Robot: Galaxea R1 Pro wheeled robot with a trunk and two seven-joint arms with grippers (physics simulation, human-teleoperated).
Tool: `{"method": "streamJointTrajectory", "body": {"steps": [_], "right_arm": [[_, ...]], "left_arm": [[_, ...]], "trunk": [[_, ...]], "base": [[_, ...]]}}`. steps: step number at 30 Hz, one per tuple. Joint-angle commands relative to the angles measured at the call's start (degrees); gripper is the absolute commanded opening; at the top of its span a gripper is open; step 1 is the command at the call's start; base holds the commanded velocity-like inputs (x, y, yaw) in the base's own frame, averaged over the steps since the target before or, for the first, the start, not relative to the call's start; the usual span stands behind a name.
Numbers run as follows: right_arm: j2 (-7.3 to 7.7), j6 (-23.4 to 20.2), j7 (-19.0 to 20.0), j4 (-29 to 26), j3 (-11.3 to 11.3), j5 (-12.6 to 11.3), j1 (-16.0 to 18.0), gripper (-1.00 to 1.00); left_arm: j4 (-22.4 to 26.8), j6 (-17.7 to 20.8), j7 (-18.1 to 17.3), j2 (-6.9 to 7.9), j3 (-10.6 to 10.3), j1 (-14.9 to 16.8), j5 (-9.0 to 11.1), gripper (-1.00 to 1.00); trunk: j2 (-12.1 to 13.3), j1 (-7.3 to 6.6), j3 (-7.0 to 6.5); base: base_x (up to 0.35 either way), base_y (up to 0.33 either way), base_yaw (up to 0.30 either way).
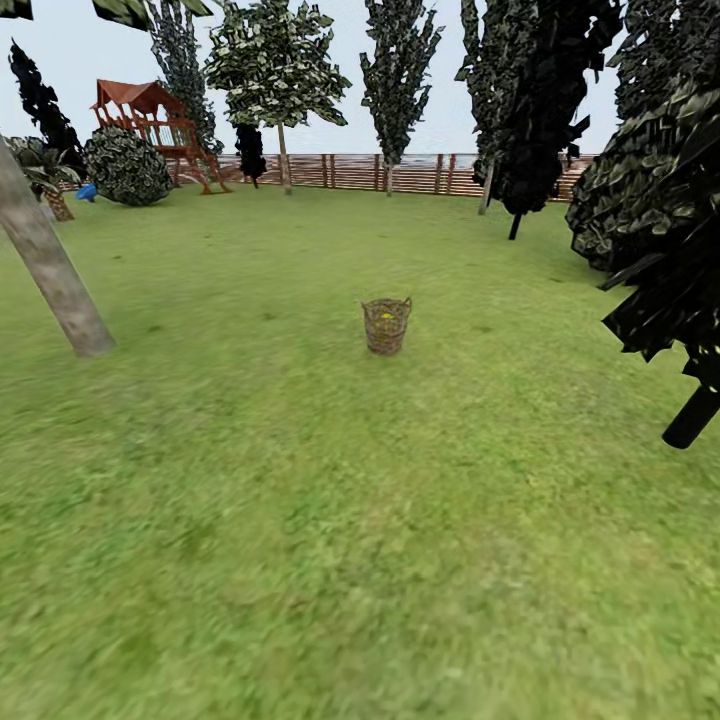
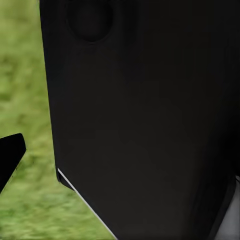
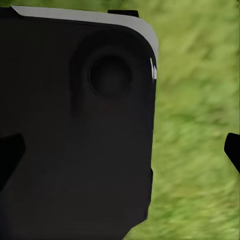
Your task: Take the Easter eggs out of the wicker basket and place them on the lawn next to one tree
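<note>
**A:** Where's the wicker basket (image 1: 386,325) sitting?

**B:** Upright in the middle of the lawn (image 1: 300,520), some way ahead of the robot, out in the open. My guess is the robot is on its approach, which is why both arms are tucked against its dark body (image 2: 145,115) and nothing is being reached for yet.

**A:** How many eggs can you count?

**B:** I can't count them. There's a yellow patch (image 1: 384,318) showing through the weave, probably the Easter eggs, but it's too small to split into three. None lie on the grass.

**A:** And trees with a bare pale trunk?

**B:** One thick grey-beige trunk (image 1: 50,265) near left, leaning in the picture; it looks the handiest drop spot, being the closest to the basket. Further back by the fence (image 1: 400,170) stand a few thinner-trunked trees, and dark leafy ones crowd the right.

**A:** The claws?

**B:** In each wrist view, only a dark tip or two pokes in at the edges. I can't tell whether either claw is spread or pressed together. One basket, one play structure (image 1: 155,125) far left.
</note>
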State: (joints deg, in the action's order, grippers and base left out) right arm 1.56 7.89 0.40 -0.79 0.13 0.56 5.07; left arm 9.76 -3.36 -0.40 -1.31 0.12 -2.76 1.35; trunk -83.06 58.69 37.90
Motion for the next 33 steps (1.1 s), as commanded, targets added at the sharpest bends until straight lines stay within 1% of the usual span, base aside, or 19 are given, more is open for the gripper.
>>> {"method": "streamJointTrajectory", "body": {"steps": [1,21,28,33], "right_arm": [[0.01,0.20,0.04,0.05,0.01,0.06,0.03,1.00],[0.01,0.20,0.04,0.01,-0.04,0.04,0.03,1.00],[0.06,0.52,0.04,0.00,-0.04,0.04,0.03,1.00],[0.08,0.94,0.04,0.04,-0.04,-0.03,0.03,1.00]], "left_arm": [[0.08,-0.07,-0.04,-0.01,0.03,-0.04,0.14,1.00],[0.08,-0.07,-0.11,0.08,0.01,-0.03,0.14,1.00],[0.08,-0.07,-0.13,0.08,0.03,-0.04,0.14,1.00],[0.08,-0.07,-0.13,0.08,0.02,-0.04,0.14,1.00]], "trunk": [[-0.02,0.03,0.04],[-0.02,0.03,0.04],[-0.02,0.03,0.04],[-0.02,0.03,0.04]], "base": [[0.320,0.099,0.000],[0.325,0.092,-0.002],[0.326,0.099,-0.179],[0.326,0.109,-0.042]]}}
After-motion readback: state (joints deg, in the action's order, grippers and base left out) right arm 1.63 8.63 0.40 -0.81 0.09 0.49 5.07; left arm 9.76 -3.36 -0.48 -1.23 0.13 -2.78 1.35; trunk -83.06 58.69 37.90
